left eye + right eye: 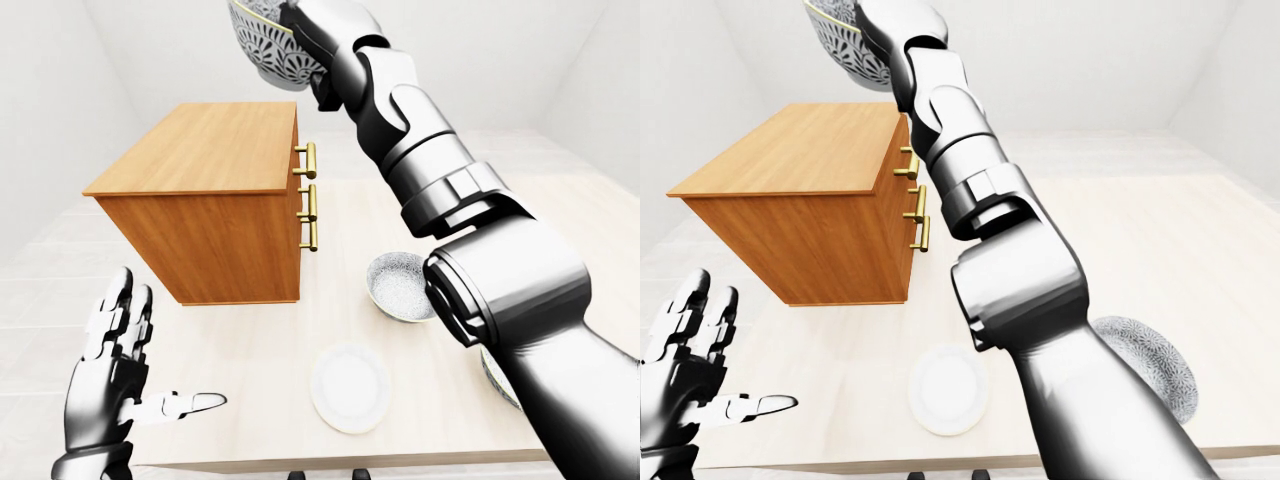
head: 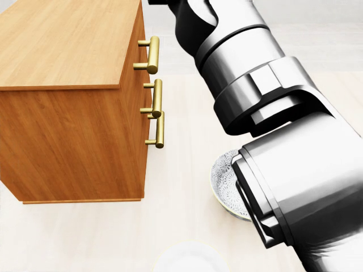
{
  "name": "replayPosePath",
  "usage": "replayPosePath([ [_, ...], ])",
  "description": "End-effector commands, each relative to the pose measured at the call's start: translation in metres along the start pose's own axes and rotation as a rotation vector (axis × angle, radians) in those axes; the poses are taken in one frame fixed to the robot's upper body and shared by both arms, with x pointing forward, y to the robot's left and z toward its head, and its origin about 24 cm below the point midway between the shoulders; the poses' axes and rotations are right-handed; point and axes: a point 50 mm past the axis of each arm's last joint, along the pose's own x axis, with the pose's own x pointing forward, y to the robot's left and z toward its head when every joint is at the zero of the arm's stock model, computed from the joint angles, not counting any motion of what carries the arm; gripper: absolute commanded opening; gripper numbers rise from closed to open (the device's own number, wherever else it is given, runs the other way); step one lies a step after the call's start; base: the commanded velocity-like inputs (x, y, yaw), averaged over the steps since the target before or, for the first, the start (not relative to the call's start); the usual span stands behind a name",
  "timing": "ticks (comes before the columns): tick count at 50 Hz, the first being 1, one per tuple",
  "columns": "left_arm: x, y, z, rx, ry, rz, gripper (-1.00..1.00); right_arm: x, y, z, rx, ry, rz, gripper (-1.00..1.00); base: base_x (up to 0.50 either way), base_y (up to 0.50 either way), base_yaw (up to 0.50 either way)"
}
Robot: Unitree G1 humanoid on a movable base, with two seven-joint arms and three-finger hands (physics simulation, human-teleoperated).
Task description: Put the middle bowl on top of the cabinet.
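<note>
My right hand (image 1: 298,28) is raised high at the top of the left-eye view, shut on the rim of a grey patterned bowl (image 1: 268,50). The bowl hangs tilted in the air above the right far corner of the wooden cabinet (image 1: 205,150). It does not touch the cabinet top. The arm (image 2: 255,102) crosses the head view and hides the hand and bowl there. My left hand (image 1: 120,365) is open at the bottom left, fingers spread, holding nothing.
A second patterned bowl (image 1: 398,285) stands on the pale table (image 1: 240,400) right of the cabinet, half hidden by my arm in the head view. A third bowl (image 1: 1150,365) sits farther right. A white plate (image 1: 350,387) lies near the table's bottom edge. Brass handles (image 2: 153,55) jut from the cabinet.
</note>
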Motion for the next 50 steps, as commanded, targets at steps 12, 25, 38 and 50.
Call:
replayPosePath([
  [12, -0.013, 0.008, -0.007, 0.023, 0.006, 0.007, 1.0, -0.002, 0.023, 0.041, -0.033, -0.094, -0.025, -1.0, 0.0, 0.0, 0.0],
  [25, -0.019, 0.016, -0.014, 0.017, 0.025, 0.021, 1.0, -0.005, 0.048, 0.052, -0.064, -0.117, 0.003, -1.0, 0.0, 0.0, 0.0],
  [38, -0.023, 0.019, -0.024, -0.004, 0.06, 0.018, 1.0, -0.008, 0.059, 0.064, -0.092, -0.145, 0.026, -1.0, 0.0, 0.0, 0.0],
  [50, -0.026, 0.019, -0.028, -0.015, 0.081, 0.013, 1.0, -0.011, 0.064, 0.077, -0.133, -0.182, 0.038, -1.0, 0.0, 0.0, 0.0],
])
